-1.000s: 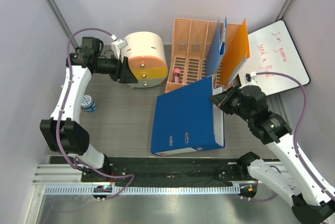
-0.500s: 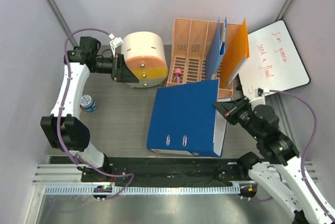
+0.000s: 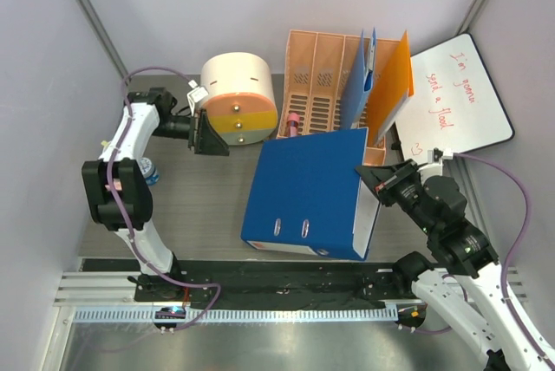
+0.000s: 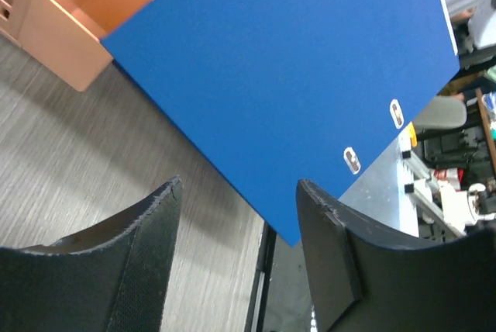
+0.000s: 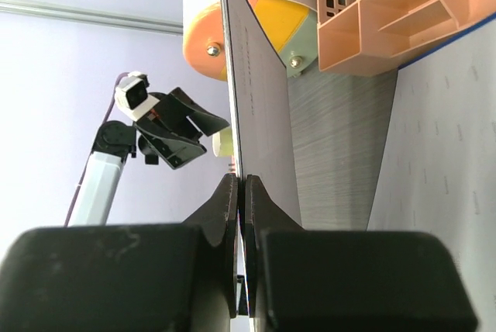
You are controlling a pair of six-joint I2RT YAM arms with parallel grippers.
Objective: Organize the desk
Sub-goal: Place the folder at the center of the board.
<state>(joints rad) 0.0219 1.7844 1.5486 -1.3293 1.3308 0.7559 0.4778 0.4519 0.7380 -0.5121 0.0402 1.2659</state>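
A large blue binder [image 3: 303, 189] lies in the middle of the dark grey desk [image 3: 199, 206], its right side raised. My right gripper [image 3: 368, 176] is shut on the edge of the binder's cover, which runs edge-on between the jaws [image 5: 242, 185]. My left gripper [image 3: 212, 133] stands open beside a cream and orange round drum [image 3: 238, 98], apart from it and holding nothing. In the left wrist view the binder [image 4: 294, 76] fills the top, and the open gripper [image 4: 236, 188] hovers over the bare desk [image 4: 77, 161].
An orange file rack [image 3: 334, 85] holding a blue folder and an orange folder stands at the back. A whiteboard [image 3: 451, 94] with red writing leans at the back right. A small blue-capped bottle [image 3: 147, 170] sits by the left arm. A black strip [image 3: 277, 280] borders the near edge.
My right gripper rose slightly, keeping the binder's right side up. My left arm came down a little and its gripper opened a little wider.
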